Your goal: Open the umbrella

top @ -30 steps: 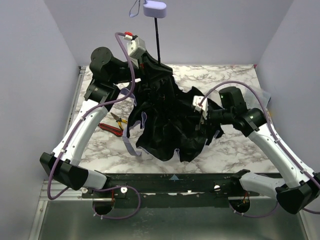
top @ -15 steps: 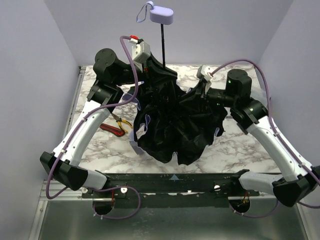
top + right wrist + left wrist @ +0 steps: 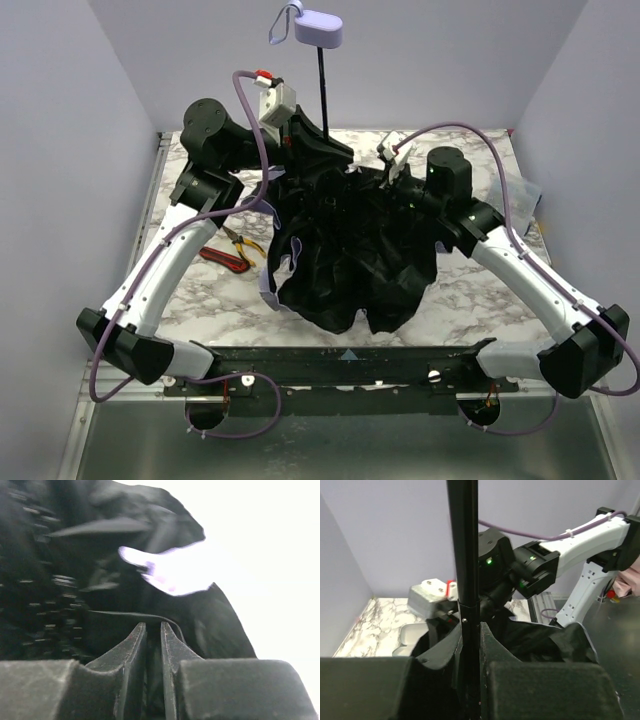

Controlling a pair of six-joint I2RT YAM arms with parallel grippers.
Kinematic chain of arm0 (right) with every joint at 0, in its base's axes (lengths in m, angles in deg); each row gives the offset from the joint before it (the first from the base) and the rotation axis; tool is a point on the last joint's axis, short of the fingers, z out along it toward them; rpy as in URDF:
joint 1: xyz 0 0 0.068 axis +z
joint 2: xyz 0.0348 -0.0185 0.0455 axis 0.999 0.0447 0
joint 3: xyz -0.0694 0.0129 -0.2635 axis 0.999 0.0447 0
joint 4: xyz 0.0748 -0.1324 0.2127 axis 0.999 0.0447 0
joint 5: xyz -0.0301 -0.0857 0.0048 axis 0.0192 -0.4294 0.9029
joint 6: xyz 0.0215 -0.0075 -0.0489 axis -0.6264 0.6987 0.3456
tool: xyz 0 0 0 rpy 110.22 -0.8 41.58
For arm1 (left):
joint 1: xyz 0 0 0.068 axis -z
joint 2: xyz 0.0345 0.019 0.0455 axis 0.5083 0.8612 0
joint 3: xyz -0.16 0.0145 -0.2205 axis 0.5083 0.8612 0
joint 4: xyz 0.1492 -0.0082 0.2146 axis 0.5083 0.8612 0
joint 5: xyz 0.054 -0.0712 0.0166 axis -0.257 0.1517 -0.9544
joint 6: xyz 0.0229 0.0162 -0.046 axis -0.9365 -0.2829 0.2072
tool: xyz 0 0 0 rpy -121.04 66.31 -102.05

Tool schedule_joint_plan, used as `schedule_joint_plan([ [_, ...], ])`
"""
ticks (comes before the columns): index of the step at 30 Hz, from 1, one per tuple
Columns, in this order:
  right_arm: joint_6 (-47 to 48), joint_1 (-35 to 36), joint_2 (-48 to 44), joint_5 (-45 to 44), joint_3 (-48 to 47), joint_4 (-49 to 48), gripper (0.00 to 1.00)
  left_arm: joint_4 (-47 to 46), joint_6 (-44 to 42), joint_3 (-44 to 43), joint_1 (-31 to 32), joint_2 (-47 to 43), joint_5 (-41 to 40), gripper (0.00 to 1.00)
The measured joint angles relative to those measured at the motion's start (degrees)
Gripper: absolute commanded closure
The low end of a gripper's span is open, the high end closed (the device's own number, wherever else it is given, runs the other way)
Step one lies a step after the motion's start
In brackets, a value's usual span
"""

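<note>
— Where was the umbrella?

— Over the middle of the surface (image 3: 470, 290). The umbrella (image 3: 330, 215) stood handle-up: the lavender handle (image 3: 318, 26) was topmost and the thin black shaft (image 3: 462, 555) upright toward the far edge. The fabric (image 3: 345, 280) slumped below it, black side showing, reaching almost to the near edge.

— And your grippers?

— My left gripper (image 3: 469, 685) was clamped on the shaft, just where the fabric gathered round it. My right gripper (image 3: 152, 627) had its jaws at a narrow slit, with the tips in among the black folds and a thin rib (image 3: 120, 613). I could not tell whether a fold or the rib sat between them.

— What did the step call for, then?

— As I judged it, the right needed the sliding collar, or the ribs right at it, and not loose cloth. A pinch of fabric alone would only have tugged the cloth and tilted the shaft. With a sound hold, I would have pushed in line with the shaft, away from the handle, slowly, until the catch took. Meanwhile the left had to hold the shaft firm and plumb.

— Anything in the way?

— The pliers (image 3: 228, 250) lay near the left hem, so spreading ribs might have met them.
</note>
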Motion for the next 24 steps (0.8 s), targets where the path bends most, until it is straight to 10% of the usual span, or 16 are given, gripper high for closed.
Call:
schedule_joint_plan([
  [8,3.0,-0.2,1.7,-13.9,3.3,-0.6,0.65,-0.9,2.6,0.0,-0.2,-2.0,2.0,1.00],
  [16,0.4,-0.5,-3.0,-3.5,-1.1,5.9,0.61,2.6,1.6,-0.1,-0.4,-1.8,0.3,1.00],
  [24,-8.0,-0.4,-7.5,8.5,-8.0,2.7,0.83,2.4,1.9,-0.1,-0.4,-0.9,-1.9,1.00],
])
